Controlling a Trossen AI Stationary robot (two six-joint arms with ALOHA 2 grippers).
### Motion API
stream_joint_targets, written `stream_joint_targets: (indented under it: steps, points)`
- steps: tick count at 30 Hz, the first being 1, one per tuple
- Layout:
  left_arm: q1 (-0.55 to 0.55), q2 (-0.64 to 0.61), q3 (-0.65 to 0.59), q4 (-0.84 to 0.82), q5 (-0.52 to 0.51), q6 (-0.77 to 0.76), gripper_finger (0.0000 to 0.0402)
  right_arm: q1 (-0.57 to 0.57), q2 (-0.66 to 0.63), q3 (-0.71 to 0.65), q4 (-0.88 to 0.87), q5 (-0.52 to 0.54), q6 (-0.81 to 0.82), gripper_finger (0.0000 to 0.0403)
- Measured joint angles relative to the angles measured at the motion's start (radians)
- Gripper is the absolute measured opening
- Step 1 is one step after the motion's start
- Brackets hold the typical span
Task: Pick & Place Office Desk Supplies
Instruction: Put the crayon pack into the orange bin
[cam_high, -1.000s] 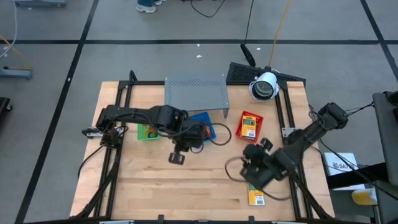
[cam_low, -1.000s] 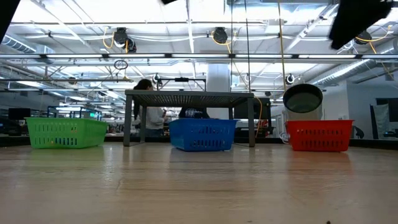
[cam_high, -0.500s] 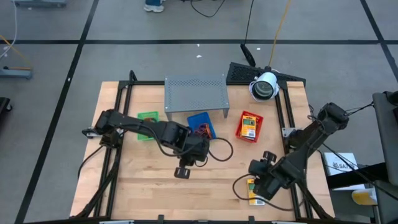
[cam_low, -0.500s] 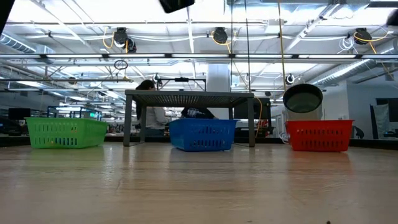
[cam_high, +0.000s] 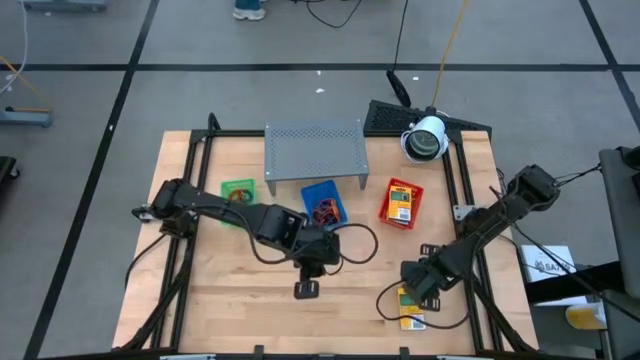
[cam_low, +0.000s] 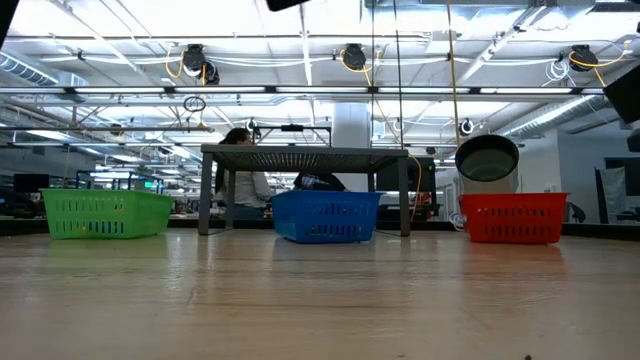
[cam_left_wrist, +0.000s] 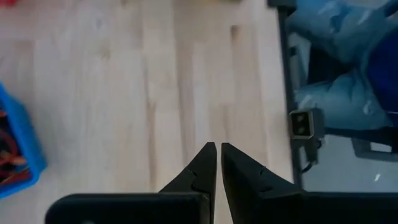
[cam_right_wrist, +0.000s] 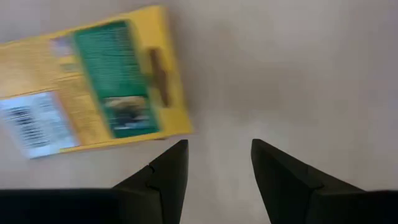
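A yellow packet (cam_high: 411, 314) with green print lies flat on the wood by the table's near right corner; the right wrist view shows this packet (cam_right_wrist: 93, 87) just ahead of my fingers. My right gripper (cam_high: 414, 284) (cam_right_wrist: 219, 149) hovers open above it, touching nothing. My left gripper (cam_high: 308, 288) (cam_left_wrist: 218, 147) is shut over bare wood at the table's middle, holding nothing. Another yellow packet (cam_high: 400, 205) lies in the red tray (cam_high: 386, 212). Orange-red rubber bands (cam_high: 324, 209) lie in the blue tray (cam_high: 313, 190).
A green tray (cam_high: 238, 189) stands left of the blue one. The grey perforated shelf (cam_high: 315, 150) stands at the far edge, with a white lamp-like camera (cam_high: 425, 138) to its right. Black cables (cam_high: 358, 240) loop over the wood. The low view shows the trays (cam_low: 325, 215) and the shelf (cam_low: 305, 155) in a row.
My left gripper has moved from beside the blue tray toward the table's near edge and a little to the right. My right gripper has moved toward the near edge, closer to the yellow packet on the wood. The packet has stayed in place.
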Motion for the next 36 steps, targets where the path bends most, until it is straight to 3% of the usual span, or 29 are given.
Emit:
stream_joint_targets:
  steps: [8,16,28,36]
  points:
    - [-0.038,0.0,0.0,0.108,-0.002,-0.053,0.0031,-0.044,0.0,-0.002,0.166,-0.076,-0.165,0.0164]
    - [-0.075,0.0,0.0,0.115,-0.056,-0.149,0.0031,-0.109,0.0,-0.002,0.195,-0.075,-0.235,0.0161]
    - [-0.12,0.0,0.0,0.113,-0.061,-0.149,0.0031,-0.136,0.0,-0.002,0.315,-0.076,-0.21,0.0161]
    - [-0.133,0.0,0.001,0.113,-0.062,-0.13,0.0031,-0.136,0.0,-0.002,0.225,-0.106,-0.118,0.0161]
